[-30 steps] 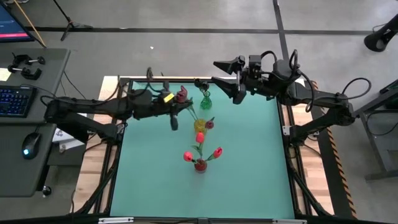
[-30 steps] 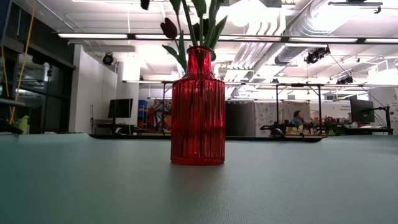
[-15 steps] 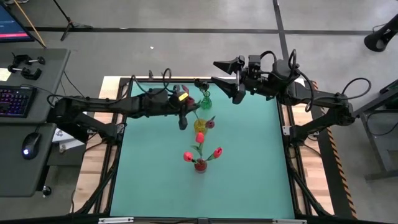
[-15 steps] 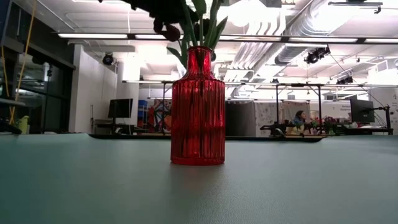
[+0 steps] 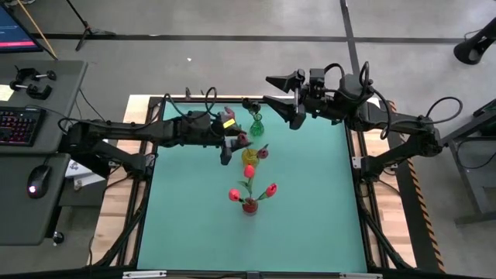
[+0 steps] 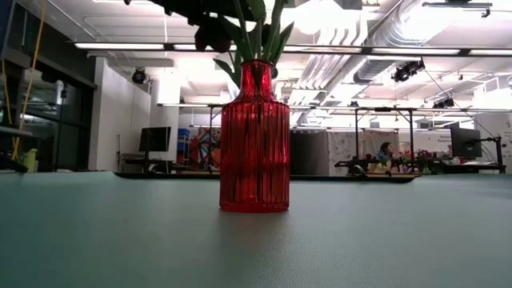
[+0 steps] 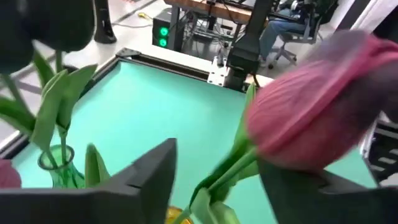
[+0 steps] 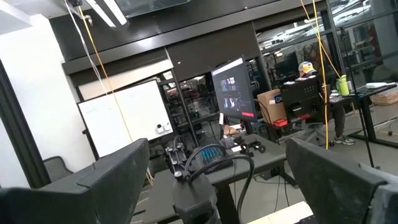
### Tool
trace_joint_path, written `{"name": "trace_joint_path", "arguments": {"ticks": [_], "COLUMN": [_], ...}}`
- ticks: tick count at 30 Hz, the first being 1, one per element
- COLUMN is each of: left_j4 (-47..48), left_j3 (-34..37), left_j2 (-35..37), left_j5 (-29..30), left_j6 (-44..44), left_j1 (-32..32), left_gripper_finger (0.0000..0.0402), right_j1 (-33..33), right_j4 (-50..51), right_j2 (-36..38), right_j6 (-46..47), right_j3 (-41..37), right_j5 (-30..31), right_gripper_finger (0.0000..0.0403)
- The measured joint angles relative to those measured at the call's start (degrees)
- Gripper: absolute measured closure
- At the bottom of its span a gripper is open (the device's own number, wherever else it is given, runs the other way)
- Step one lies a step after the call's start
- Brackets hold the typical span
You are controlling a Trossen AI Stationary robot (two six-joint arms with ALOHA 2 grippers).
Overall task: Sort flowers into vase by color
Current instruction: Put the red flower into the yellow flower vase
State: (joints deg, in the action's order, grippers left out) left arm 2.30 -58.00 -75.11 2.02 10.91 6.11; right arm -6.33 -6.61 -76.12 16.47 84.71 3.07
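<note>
In the low view the red vase (image 6: pixel 254 138) fills the centre, its flowers (image 6: pixel 240 28) cut off above. Behind it lies a bright, cluttered workshop. From overhead, the vase stands mid-way on a green table (image 5: pixel 310 209). The left gripper (image 5: pixel 232 144), just behind it beside a yellow vase (image 5: pixel 249 156), has fingers parted around a pink tulip (image 7: pixel 317 112). The right gripper (image 5: pixel 285 94), farther back, gapes wide and empty.

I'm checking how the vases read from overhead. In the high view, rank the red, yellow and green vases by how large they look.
1. yellow vase
2. red vase
3. green vase

Yellow and red look close; flowers cover part of each, so that order is unsure.
</note>
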Motion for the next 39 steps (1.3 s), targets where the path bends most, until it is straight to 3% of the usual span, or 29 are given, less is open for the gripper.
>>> {"name": "trace_joint_path", "arguments": {"ticks": [5, 9, 15, 19, 25, 29, 33, 39], "left_j4": [3.9, 5.9, 8.2, 9.1, 8.1, 8.7, 8.5, 8.1], "left_j3": [0.0, 0.0, 0.0, 0.0, 0.0, 0.1, 0.1, 0.1], "left_j2": [3.1, 6.3, 11.6, 13.3, 9.1, 4.8, 4.1, 4.9], "left_j5": [-1.8, -4.4, -7.4, -5.5, 0.3, 1.0, -3.8, -13.3], "left_j6": [2.4, 2.5, 3.6, 2.5, 2.7, 11.5, 20.7, 27.1], "left_j1": [0.0, 0.0, 0.0, 0.0, 0.5, 2.1, 4.2, 6.6], "left_gripper_finger": [0.0125, 0.0094, 0.0089, 0.0088, 0.0088, 0.0088, 0.0090, 0.0091], "right_j1": [0.0, 0.0, 0.0, 0.0, 0.0, 0.0, 0.0, 0.0], "right_j4": [0.0, 0.0, 0.0, 0.0, -0.1, -0.1, -0.1, -0.1], "right_j2": [0.0, 0.0, 0.0, 0.0, 0.0, 0.0, 0.0, 0.0], "right_j6": [0.0, 0.0, -0.5, -1.3, -1.5, -1.3, -1.3, -1.5], "right_j3": [0.0, 0.0, 0.0, 0.0, 0.0, 0.0, 0.0, 0.0], "right_j5": [0.0, 0.0, 0.0, 0.0, 0.0, 0.0, 0.0, 0.0], "right_gripper_finger": [0.0034, 0.0034, 0.0034, 0.0034, 0.0034, 0.0034, 0.0034, 0.0034]}}
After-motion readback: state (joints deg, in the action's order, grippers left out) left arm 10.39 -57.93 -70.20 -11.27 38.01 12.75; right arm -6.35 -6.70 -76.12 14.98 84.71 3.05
